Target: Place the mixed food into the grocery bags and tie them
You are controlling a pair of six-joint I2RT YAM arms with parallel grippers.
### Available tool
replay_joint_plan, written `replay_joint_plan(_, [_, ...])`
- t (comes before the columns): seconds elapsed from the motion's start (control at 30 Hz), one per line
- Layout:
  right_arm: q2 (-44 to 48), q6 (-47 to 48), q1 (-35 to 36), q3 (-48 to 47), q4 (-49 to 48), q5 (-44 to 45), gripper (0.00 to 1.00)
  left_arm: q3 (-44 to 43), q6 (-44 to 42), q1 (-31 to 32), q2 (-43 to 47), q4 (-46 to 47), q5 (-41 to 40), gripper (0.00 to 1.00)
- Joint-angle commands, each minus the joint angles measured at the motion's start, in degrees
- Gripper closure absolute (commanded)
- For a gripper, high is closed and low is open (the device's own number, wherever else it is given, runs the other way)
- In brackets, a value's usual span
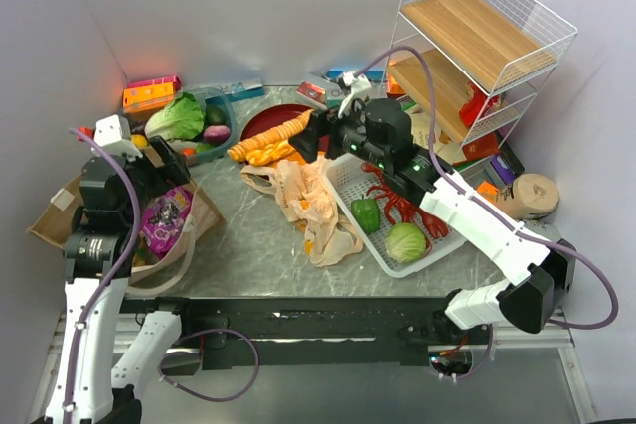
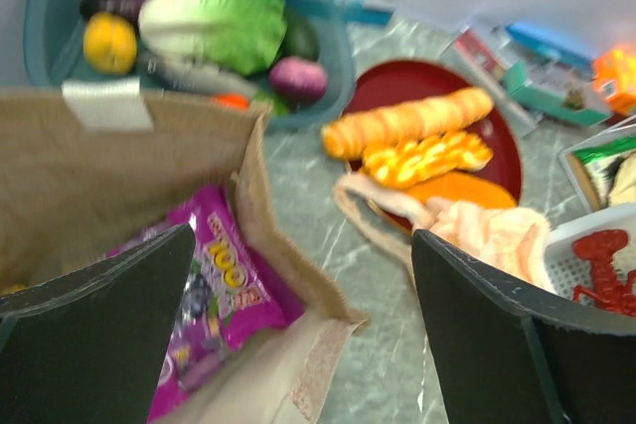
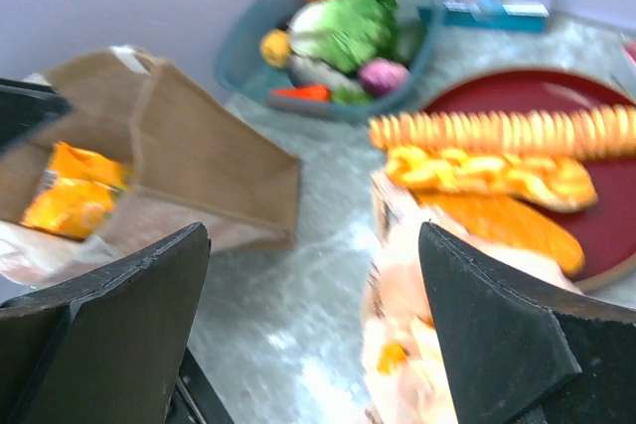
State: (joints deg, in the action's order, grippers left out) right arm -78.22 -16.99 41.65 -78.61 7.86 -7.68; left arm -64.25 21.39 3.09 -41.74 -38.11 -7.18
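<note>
left gripper (image 2: 303,240) spread wide, nothing in it, hanging over the open mouth of the brown paper bag (image 2: 89,186); purple snack packet (image 2: 224,280) lies inside the bag right under the fingers, orange packet (image 3: 75,191) also inside. right gripper (image 3: 313,235) released too, empty, above the crumpled tan plastic bag (image 1: 303,201), which lies flat on the table between the paper bag and the white basket (image 1: 338,178). bell pepper (image 1: 366,213), cabbage (image 1: 405,242) and red lobster toy (image 1: 397,204) sit in the basket. lettuce (image 1: 177,118) in teal bin (image 1: 231,111) at the back; red plate (image 1: 266,121) with orange bread-like pieces touches the plastic bag's far end. both wrist views blurred, left arm covers part of the paper bag from above
</note>
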Motion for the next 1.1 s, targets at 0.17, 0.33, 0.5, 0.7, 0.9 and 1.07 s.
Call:
replay_joint_plan(0.17, [4.6,-1.9,-1.6,4.8,-1.7,-1.4,0.07,7.6,5.9,-0.2,-5.2,5.7,-1.2,0.01])
replay_joint_plan(0.33, [9.0,-1.5,-1.6,7.4,-1.6,-0.9,0.07,12.2,5.0,-1.5,-10.5,10.3,-4.4,0.24])
replay_joint_plan(0.5, [11.3,-0.5,-1.7,8.0,-0.7,0.9,0.07,12.6,4.2,-5.8,-9.7,15.5,-11.4,0.98])
replay_joint_plan(0.7, [10.1,0.4,-1.6,9.0,-0.8,0.3,0.07,8.4,-1.3,-14.9,-12.0,15.3,-13.7,0.99])
replay_joint_plan(0.9, [6.3,1.5,0.3,9.6,0.0,-1.6,0.08,7.0,-2.8,-17.9,-13.5,17.1,-19.0,0.98])
replay_joint_plan(1.07, [-3.3,4.3,7.8,6.5,4.0,5.4,0.06,3.8,-4.7,-17.8,-13.3,18.8,-11.1,0.26])
